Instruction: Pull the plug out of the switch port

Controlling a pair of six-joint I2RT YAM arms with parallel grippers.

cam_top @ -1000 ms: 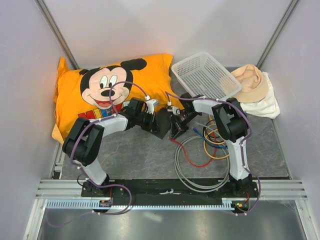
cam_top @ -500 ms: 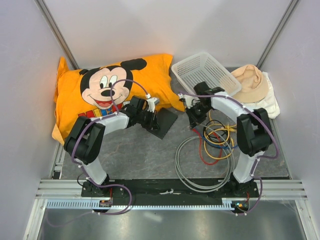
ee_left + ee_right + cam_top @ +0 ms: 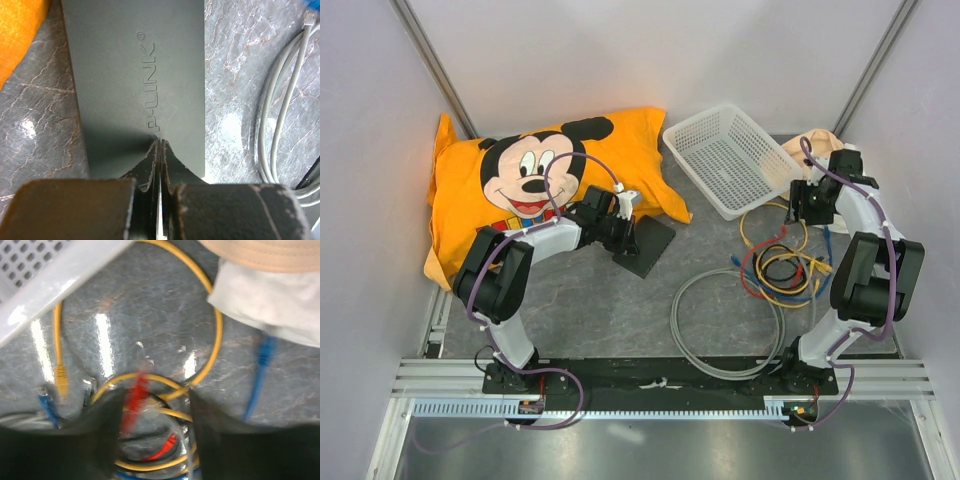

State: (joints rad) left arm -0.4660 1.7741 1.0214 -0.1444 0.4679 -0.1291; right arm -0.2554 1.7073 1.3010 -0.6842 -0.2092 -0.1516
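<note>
Beside the switch (image 3: 648, 246) from above, the left gripper (image 3: 626, 236) is touching it, while the right gripper (image 3: 804, 206) is hovering well apart. Left wrist: closed jaws are resting on the switch, which is stretching lengthwise ahead. Right wrist: jaws are gaping over loose cables (image 3: 216, 335).

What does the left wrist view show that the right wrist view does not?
Only left wrist: the black switch embossed P-LINK, the shut left gripper over it, a grey cable, an orange pillow corner. Only right wrist: a yellow cable, red cable, blue cable, the white basket rim, a tan hat, white cloth, the open right gripper. Both: the grey marbled table.
</note>
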